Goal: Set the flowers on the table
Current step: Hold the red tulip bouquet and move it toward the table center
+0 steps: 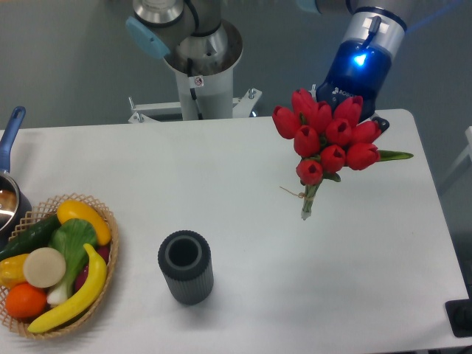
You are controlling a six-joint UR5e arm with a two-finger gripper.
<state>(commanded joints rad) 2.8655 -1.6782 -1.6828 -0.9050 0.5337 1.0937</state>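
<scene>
Flowers (328,140): bunch of red tulips, about ten closed heads, green stems tied with light string, one leaf sticking out right. Bunch is over the table (295,295) near its far right corner, stem ends pointing down toward the surface. Gripper (352,103) sits behind the blooms; fingers hidden, holding the bunch. Dark ribbed vase (185,266) upright near front edge. Basket (103,254) of produce at front left corner.

Big white smooth table (243,169) with round corners. Dark ribbed round vase (185,266) stands on it near front, open top. Woven brown basket (110,254) sits at left front edge, full of fruit and veggies. Metal pot with blue handle (10,155) at far left edge.
</scene>
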